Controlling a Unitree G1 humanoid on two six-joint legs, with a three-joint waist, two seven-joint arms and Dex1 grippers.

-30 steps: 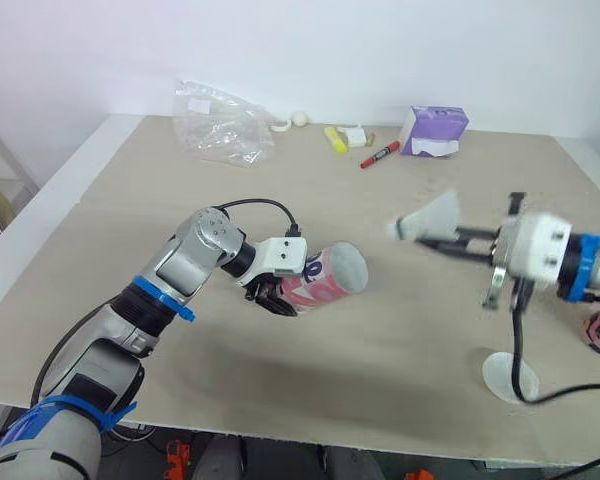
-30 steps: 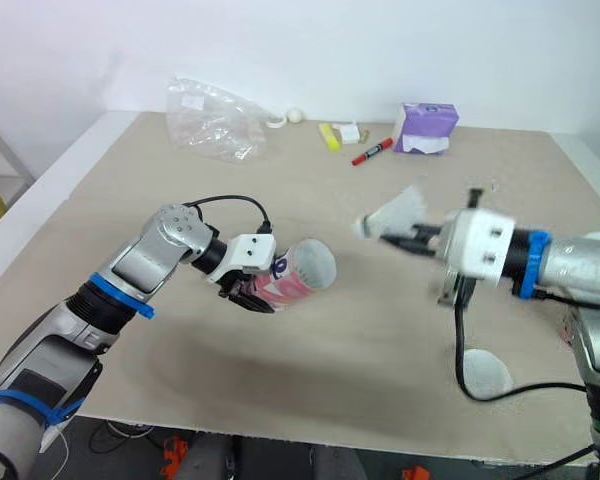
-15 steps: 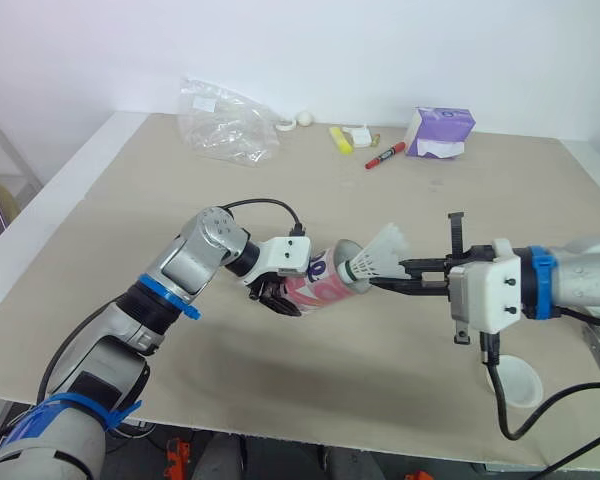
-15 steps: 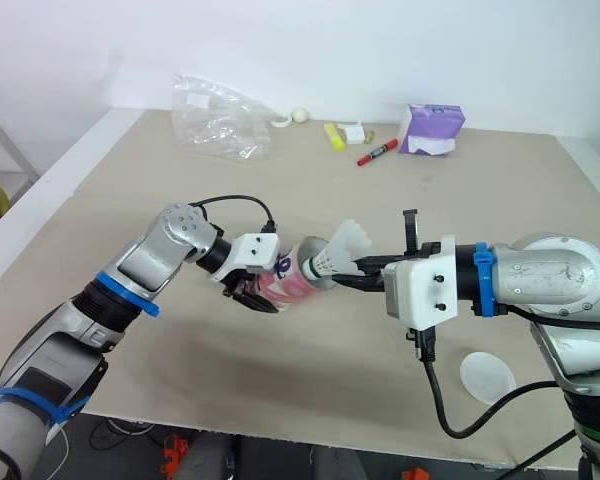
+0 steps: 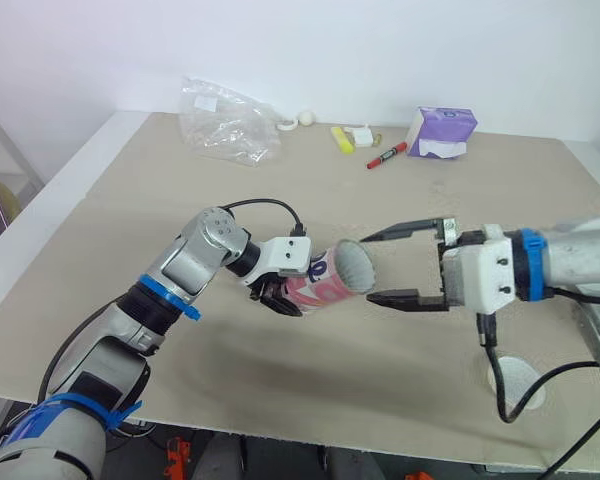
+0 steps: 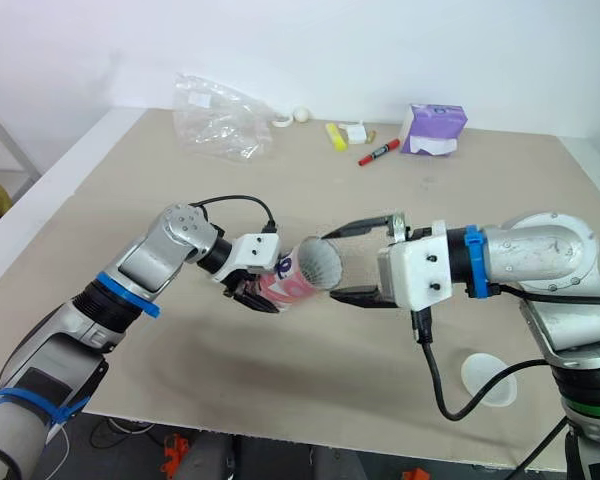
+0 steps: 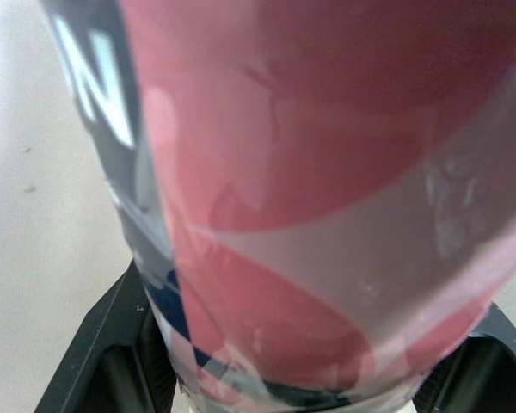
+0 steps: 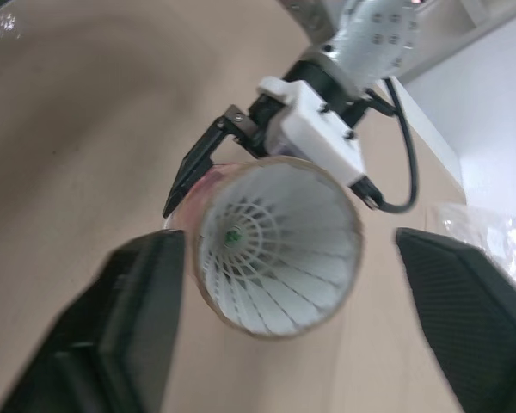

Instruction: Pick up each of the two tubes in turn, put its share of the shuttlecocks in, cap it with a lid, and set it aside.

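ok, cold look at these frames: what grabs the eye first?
The pink tube, held on its side in the left gripper, with its open mouth facing the right gripper, whose fingers stand wide apart at the rim. The right wrist view shows a shuttlecock seated inside the tube. A white lid lies near the front right edge of the table.

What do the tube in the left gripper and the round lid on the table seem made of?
Tube: likely cardboard, going by the brown raw rim, under a glossy printed pink wrap that shows highlights. Lid: probably thin plastic, whitish and seemingly translucent.
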